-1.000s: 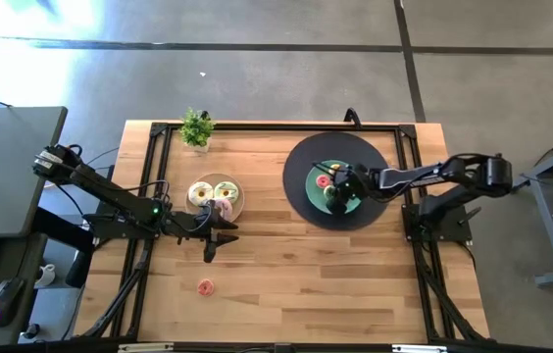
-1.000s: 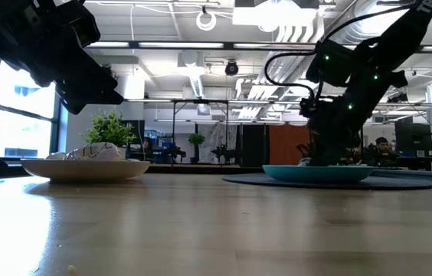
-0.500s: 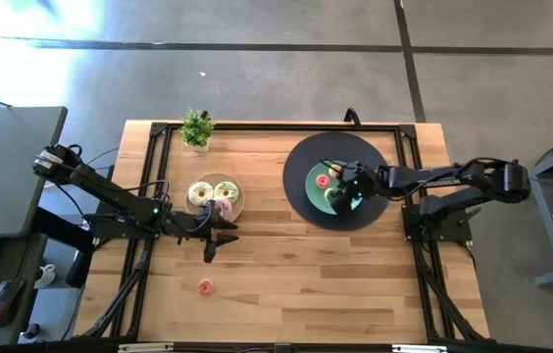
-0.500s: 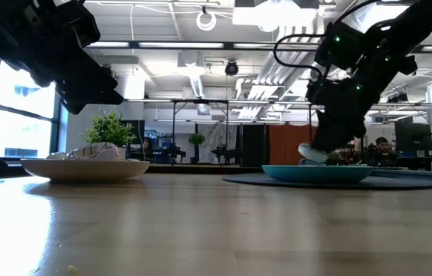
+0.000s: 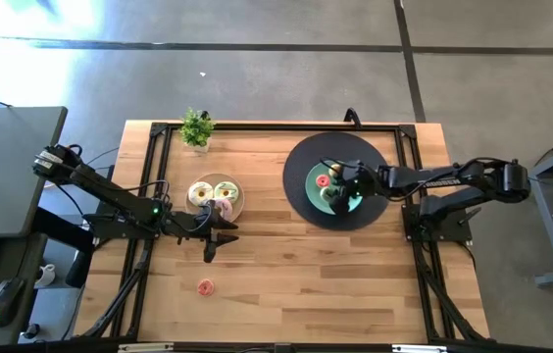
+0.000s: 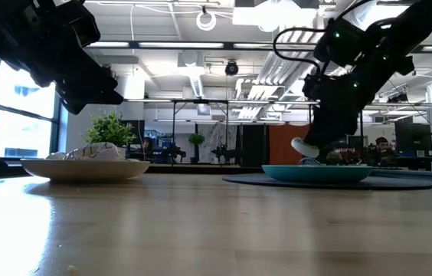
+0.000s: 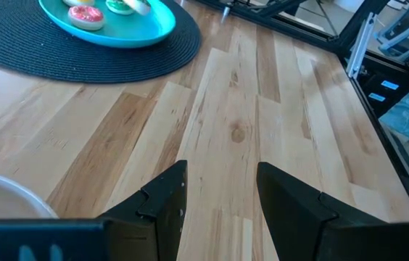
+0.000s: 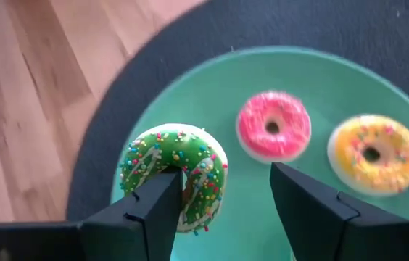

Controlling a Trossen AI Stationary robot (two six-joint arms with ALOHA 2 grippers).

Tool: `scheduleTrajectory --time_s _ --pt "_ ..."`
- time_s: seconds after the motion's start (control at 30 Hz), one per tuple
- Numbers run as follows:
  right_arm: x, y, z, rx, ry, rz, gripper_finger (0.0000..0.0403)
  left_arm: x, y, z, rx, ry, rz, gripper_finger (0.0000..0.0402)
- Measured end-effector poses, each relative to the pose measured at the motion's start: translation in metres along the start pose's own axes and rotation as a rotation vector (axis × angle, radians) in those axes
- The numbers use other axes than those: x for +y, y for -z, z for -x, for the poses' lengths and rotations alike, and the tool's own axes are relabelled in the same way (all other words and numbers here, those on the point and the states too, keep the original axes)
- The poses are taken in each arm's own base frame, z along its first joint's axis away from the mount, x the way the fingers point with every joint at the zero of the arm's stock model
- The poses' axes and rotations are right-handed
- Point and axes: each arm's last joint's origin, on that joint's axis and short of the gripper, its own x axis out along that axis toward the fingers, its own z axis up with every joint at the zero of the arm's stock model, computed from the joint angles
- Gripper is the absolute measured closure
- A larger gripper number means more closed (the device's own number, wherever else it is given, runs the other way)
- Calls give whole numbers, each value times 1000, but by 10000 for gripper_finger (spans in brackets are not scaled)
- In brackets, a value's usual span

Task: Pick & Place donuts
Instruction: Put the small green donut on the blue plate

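My right gripper is open above the teal plate, with a green sprinkled donut riding on one of its fingers. In the low view this donut hangs just above the plate. A pink donut and a yellow donut lie flat on the teal plate. My left gripper is open and hovers over bare wood beside the beige plate, which holds three donuts. A small pink donut lies on the table near the near edge. My right gripper carries the green donut hooked on one finger: the fingertip sits in the donut's hole and the other finger stands well apart from it. The fingers slant down from the table's right. The donut is tilted on edge and lifted clear of the teal plate.
The teal plate sits on a round black mat at the table's right far part. A small potted plant stands at the far edge. Bare wood stretches across the middle and near part of the table. Black frame rails run along the sides.
My right gripper has risen from the teal plate, taking the green donut up with it; the donut has gone from lying on the plate to hanging tilted just above it. The pink and yellow donuts have stayed where they were.
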Motion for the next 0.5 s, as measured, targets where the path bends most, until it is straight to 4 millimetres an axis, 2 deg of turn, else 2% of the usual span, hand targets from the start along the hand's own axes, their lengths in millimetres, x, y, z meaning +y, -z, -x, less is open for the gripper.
scheduleTrajectory --time_s 0.5 --pt "1 -2 0 -23 -12 -49 196 0 0 0 4 1 -3 237"
